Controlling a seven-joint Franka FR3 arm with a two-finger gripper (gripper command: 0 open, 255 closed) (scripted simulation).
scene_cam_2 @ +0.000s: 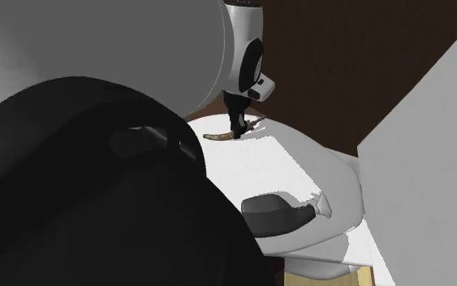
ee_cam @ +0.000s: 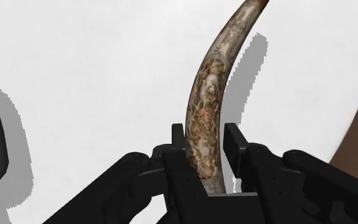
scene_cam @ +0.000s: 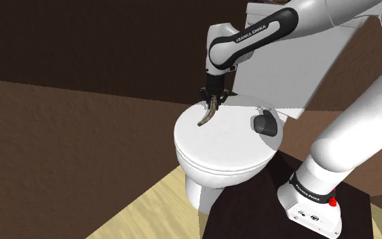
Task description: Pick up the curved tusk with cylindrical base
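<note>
The white toilet lid [scene_cam: 216, 146] is lit brightly, while the brown wall [scene_cam: 81, 41] behind it is left dim. Hard, jagged-edged shadows are thrown onto the lid beside the curved tusk [ee_cam: 209, 108] and the dark grey object [scene_cam: 265, 123].

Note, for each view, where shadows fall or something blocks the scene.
Wrist view: the tusk, clasped by the end effector, throws a hard-edged shadow onto the white lid. Shoulder view: shade covers the lid's side nearer the tank. Second exterior view: the arm, black and grey, hides that view's left half.
</note>
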